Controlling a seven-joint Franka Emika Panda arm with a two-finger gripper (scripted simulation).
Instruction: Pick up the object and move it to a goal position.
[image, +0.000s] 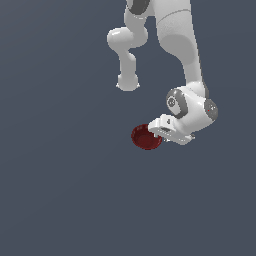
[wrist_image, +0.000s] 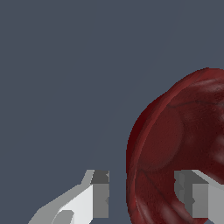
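The object, a small dark red round dish with a raised rim, lies on the grey floor in the exterior view. It fills much of the wrist view, seen close up. My gripper is right at the dish's edge on the exterior view's right side. In the wrist view my gripper is open and straddles the rim. One finger is outside the dish and the other finger is over its inside. Neither finger touches the rim. My hand hides part of the dish's edge in the exterior view.
The plain grey floor lies all around the dish. The arm's white links and base rise behind the dish in the exterior view.
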